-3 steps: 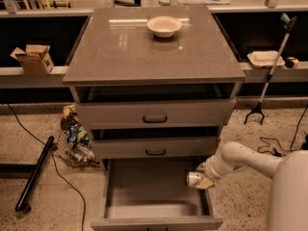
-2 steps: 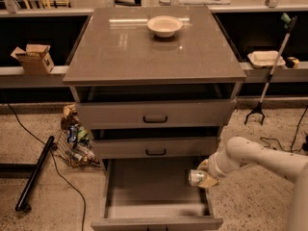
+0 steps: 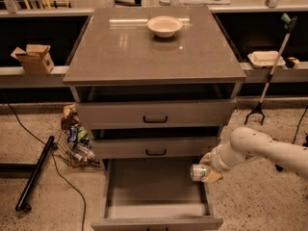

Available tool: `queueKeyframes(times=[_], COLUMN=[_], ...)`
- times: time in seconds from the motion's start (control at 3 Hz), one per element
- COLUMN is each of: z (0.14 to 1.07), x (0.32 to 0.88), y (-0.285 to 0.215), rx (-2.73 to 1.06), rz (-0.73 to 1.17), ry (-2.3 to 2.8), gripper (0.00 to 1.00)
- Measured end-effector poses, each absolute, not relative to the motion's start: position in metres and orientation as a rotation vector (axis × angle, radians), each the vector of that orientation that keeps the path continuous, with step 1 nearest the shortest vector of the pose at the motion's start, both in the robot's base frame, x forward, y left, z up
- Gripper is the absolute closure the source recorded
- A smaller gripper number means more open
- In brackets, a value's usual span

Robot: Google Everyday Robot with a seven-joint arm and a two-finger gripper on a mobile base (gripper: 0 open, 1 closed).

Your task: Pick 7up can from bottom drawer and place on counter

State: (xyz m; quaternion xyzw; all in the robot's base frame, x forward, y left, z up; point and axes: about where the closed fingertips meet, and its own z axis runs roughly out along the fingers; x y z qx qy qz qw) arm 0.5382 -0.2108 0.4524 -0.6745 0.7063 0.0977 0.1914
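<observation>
The 7up can point(image 3: 198, 172) lies on its side, held in my gripper point(image 3: 207, 169) above the right side of the open bottom drawer point(image 3: 154, 186). The gripper's tan fingers point(image 3: 211, 177) are shut around the can. My white arm point(image 3: 260, 148) comes in from the right. The drawer floor is bare. The glossy gray-brown counter point(image 3: 144, 47) tops the cabinet, with a cream bowl point(image 3: 164, 26) near its back edge.
Two shut drawer fronts with dark handles point(image 3: 155, 119) sit above the open drawer. A bag of trash point(image 3: 74, 143) and a black pole point(image 3: 33, 172) lie on the floor at the left. A cardboard box point(image 3: 33, 57) sits on the left ledge, a grabber tool point(image 3: 269, 76) leans at the right.
My gripper with the can has risen slightly and shifted a little right, away from the drawer floor. The arm has lifted and straightened.
</observation>
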Motion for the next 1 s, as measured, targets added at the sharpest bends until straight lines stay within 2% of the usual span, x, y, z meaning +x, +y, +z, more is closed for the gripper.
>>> queueKeyframes(times=[0.33, 1.0], z=[0.48, 0.598], x=[0.531, 0.492], y=[-0.216, -0.229], rx=[-1.919, -1.967], rz=[0.297, 0.213], ry=[1.98, 1.977], gripper=[1.0, 1.0])
